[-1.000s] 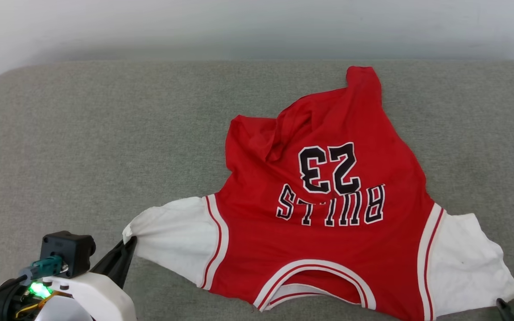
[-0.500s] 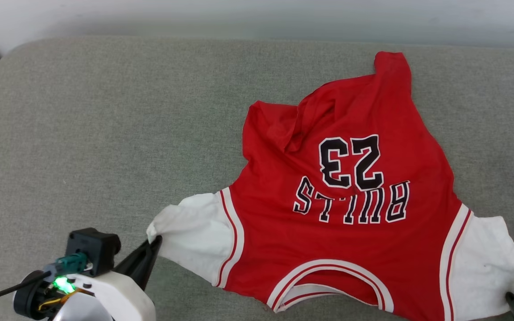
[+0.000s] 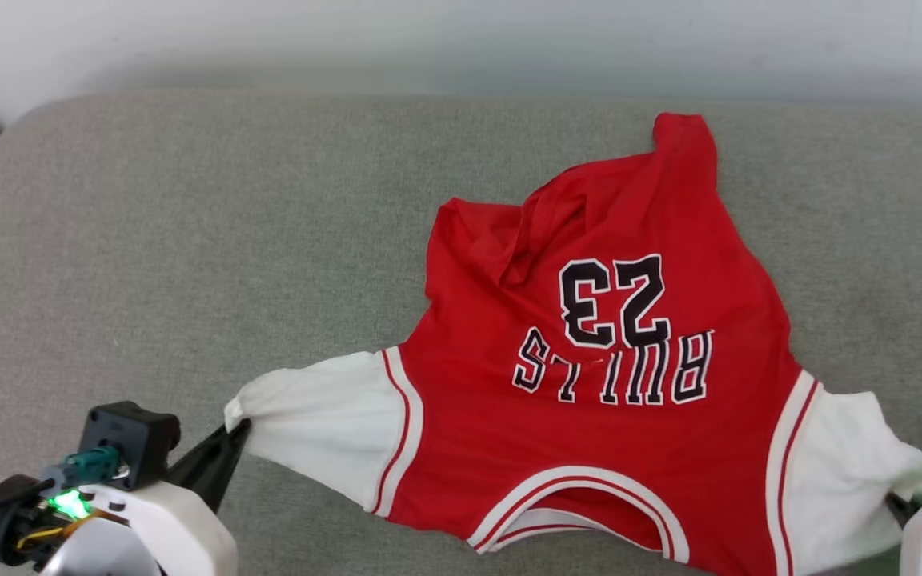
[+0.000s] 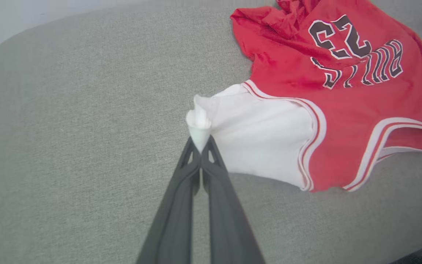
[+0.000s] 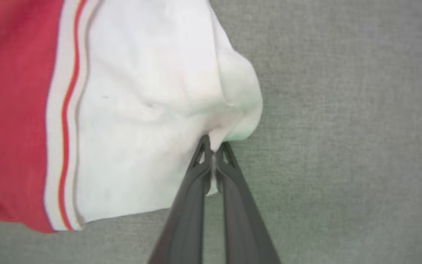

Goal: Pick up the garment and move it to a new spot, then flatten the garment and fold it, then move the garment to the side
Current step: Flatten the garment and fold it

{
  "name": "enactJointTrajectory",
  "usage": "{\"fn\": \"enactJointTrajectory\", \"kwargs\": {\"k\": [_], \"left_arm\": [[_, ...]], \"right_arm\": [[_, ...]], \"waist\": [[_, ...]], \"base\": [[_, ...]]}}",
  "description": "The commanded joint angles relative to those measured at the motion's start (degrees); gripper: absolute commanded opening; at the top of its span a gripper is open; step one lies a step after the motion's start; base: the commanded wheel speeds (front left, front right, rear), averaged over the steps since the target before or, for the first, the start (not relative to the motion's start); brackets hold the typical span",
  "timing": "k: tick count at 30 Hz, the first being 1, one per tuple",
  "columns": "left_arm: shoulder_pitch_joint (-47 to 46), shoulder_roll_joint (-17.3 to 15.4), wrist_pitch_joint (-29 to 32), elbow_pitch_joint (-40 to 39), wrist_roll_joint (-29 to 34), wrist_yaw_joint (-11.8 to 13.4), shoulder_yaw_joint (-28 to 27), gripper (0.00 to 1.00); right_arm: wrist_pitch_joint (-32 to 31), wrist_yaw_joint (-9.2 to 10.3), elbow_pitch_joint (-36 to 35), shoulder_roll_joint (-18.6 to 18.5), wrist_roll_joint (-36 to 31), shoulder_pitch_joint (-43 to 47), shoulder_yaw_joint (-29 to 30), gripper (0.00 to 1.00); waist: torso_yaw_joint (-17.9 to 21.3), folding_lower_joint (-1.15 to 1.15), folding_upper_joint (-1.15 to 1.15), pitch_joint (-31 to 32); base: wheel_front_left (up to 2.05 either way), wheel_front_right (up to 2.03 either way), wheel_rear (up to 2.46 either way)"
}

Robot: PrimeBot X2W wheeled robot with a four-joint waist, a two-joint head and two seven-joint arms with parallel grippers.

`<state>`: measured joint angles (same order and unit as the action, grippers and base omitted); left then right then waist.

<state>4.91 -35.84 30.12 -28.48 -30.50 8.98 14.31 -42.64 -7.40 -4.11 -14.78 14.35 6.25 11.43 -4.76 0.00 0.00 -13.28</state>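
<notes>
Left gripper (image 4: pixel 200 146) and right gripper (image 5: pixel 214 147), each clamped on a white sleeve tip of the jersey (image 3: pixel 589 416), which lies rumpled toward the front right of the cushion (image 3: pixel 189 240); lifting, flattening and folding remain.

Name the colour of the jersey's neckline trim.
White with a thin red stripe; the neckline trim of the red fabric jersey shows best in the head view.

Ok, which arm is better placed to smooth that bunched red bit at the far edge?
Probably the left: the bunched fold sits on the left half of the garment, nearer the left gripper. It would first have to release the sleeve it pinches.
</notes>
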Motion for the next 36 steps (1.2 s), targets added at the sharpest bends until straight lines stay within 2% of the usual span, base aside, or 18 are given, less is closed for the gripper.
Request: {"fn": "enactJointTrajectory", "kwargs": {"k": [1, 11, 13, 15, 18, 20, 26, 29, 36], "left_arm": [[0.51, -0.8, 0.19, -0.75, 0.16, -0.14, -0.94, 0.0], [-3.36, -7.08, -0.67, -6.56, -1.15, -1.21, -9.69, 0.0], [-4.72, -8.88, -0.85, -7.48, -0.77, -1.74, -11.85, 0.0], [-6.65, -10.1, -1.07, -8.23, -1.06, -1.99, -13.91, 0.0], [-10.03, -12.05, -1.24, -8.98, -1.72, -2.86, -16.37, 0.0], [-12.93, -13.09, -1.81, -9.38, -2.18, -3.41, -17.86, 0.0], [-22.0, -14.55, -4.1, -8.2, -4.18, -4.75, -20.51, 0.0], [-26.58, -15.38, -4.9, -6.22, -5.49, -5.66, -21.39, 0.0], [-37.27, -17.42, -7.91, -0.04, -6.7, -7.97, -22.01, 0.0]], "right_arm": [[-0.73, -0.07, -2.27, -1.69, 1.23, -0.84, -0.4, 0.0], [-9.45, -0.07, -17.75, -10.95, 13.22, -7.1, 2.82, 0.0], [-11.08, -0.06, -19.97, -13.6, 13.45, -9.52, 3.12, 0.0], [-11.83, -0.07, -20.94, -14.61, 14.52, -12.36, 2.55, 0.0], [-13.08, -0.07, -21.53, -14.9, 16.97, -17.97, 2.33, 0.0], [-12.81, -0.06, -21.91, -16.99, 16.56, -21.59, 1.86, 0.0], [-11.92, -0.07, -19.96, -17.17, 18.51, -32.0, 0.89, 0.0], [-11.25, -0.07, -18.54, -16.6, 19.35, -37.32, 0.13, 0.0], [-7.86, -0.07, -14.78, -18.69, 18.08, -48.63, -3.62, 0.0]], "waist": [[1.49, 0.0, 0.0, 2.2], [4.21, 0.0, 0.0, 8.69], [4.56, 0.0, 0.0, 9.66], [4.87, 0.0, 0.0, 10.45], [5.23, 0.0, 0.0, 11.58], [5.41, 0.0, 0.0, 11.89], [5.95, 0.0, 0.0, 11.76], [6.39, 0.0, 0.0, 10.47], [7.55, 0.0, 0.0, 4.88]], "base": [[0.0, 0.0, 0.0], [0.0, 0.0, 0.0], [0.0, 0.0, 0.0], [0.0, 0.0, 0.0], [0.0, 0.0, 0.0], [0.0, 0.0, 0.0], [0.0, 0.0, 0.0], [0.0, 0.0, 0.0], [0.0, 0.0, 0.0]]}}
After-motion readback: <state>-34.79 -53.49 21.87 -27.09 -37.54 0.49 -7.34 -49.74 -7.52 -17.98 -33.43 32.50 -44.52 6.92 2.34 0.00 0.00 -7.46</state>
